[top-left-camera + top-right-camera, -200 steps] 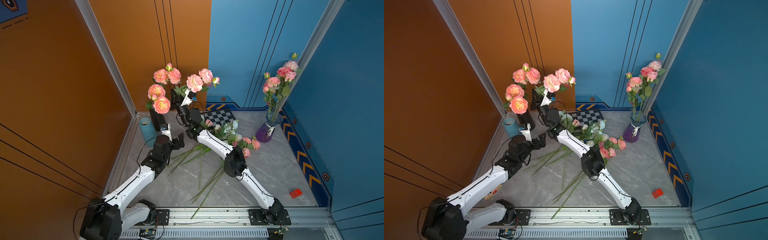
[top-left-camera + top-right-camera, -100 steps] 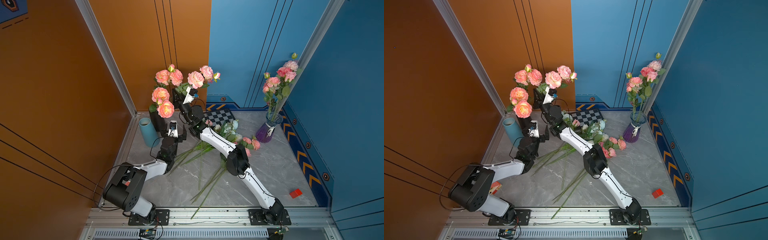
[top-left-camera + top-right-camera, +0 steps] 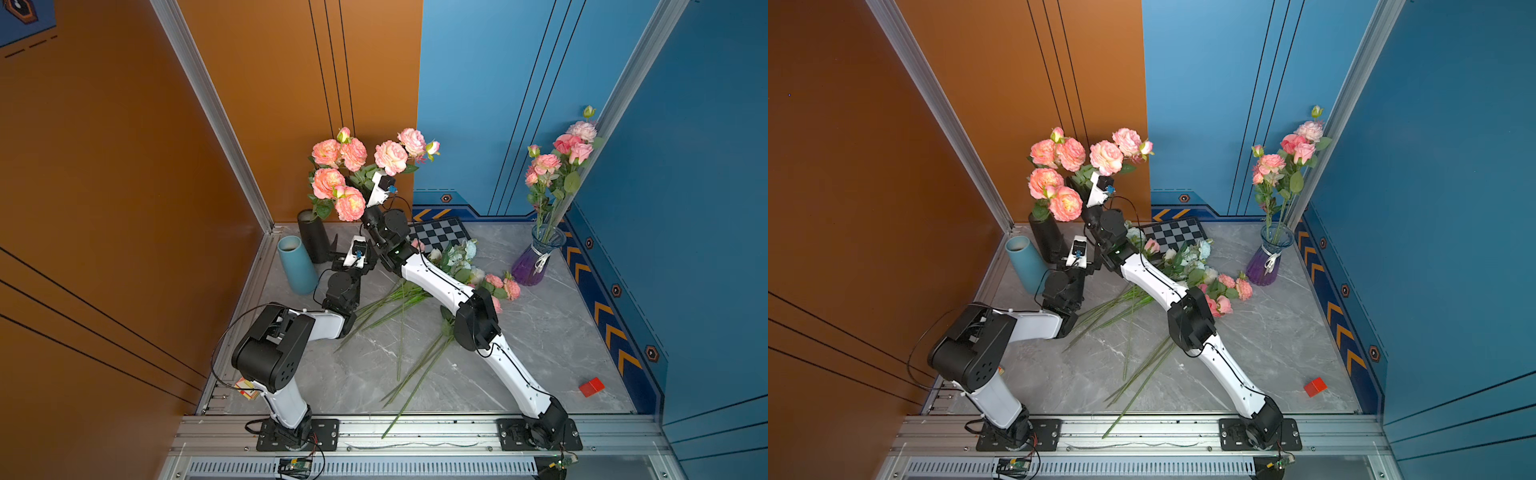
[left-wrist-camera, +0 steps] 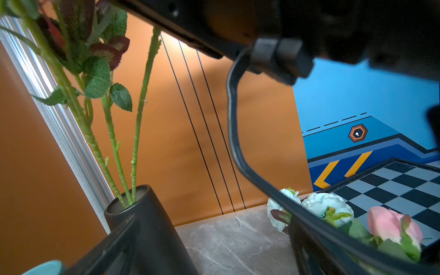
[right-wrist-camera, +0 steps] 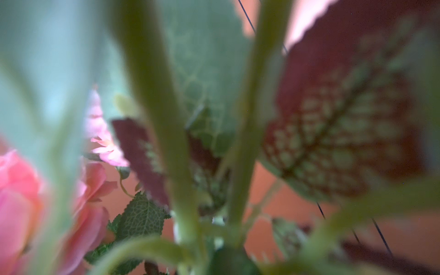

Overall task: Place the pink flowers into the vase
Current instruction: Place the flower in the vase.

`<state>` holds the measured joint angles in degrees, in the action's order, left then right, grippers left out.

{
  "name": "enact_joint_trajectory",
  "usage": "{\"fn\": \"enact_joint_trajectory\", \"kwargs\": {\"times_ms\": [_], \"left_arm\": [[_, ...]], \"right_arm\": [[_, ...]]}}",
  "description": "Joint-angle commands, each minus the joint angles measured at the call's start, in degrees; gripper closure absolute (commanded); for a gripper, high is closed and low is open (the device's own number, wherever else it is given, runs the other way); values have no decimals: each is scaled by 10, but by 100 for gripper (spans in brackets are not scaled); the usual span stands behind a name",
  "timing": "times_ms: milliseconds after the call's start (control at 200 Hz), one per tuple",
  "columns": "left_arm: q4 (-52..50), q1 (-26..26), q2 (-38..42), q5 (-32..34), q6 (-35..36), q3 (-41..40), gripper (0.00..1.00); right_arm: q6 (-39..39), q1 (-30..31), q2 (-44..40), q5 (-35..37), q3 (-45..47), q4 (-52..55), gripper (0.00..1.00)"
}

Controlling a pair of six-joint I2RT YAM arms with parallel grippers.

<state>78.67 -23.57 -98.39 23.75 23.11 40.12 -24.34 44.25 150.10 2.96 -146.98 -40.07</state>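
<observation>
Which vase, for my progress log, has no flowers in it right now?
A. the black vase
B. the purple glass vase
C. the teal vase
C: the teal vase shows a bare open mouth, while pink flowers stand in the black vase and in the purple glass vase.

Both top views bright, evenly lit, sharp; soft shadows on tabletop [image 3: 540, 332]. Right wrist view: pink flowers [image 5: 14, 202], leaves [image 5: 345, 119] out of focus. Left wrist view: near cable [image 4: 232, 119] blurred.
</observation>
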Motion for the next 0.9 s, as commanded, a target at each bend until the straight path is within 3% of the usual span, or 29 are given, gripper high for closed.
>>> {"fn": "enact_joint_trajectory", "kwargs": {"times_ms": [0, 135, 425, 896], "left_arm": [[22, 8, -12, -18, 16, 25, 1], [22, 11, -43, -10, 46, 66, 1], [22, 36, -112, 79, 107, 169, 4], [22, 48, -93, 52, 115, 150, 7]], "right_arm": [[-4, 0, -17, -19, -16, 7, 85], [-5, 0, -21, -25, -16, 6, 85], [1, -4, -27, -35, -17, 9, 84], [-1, -3, -26, -38, -21, 4, 85]]}}
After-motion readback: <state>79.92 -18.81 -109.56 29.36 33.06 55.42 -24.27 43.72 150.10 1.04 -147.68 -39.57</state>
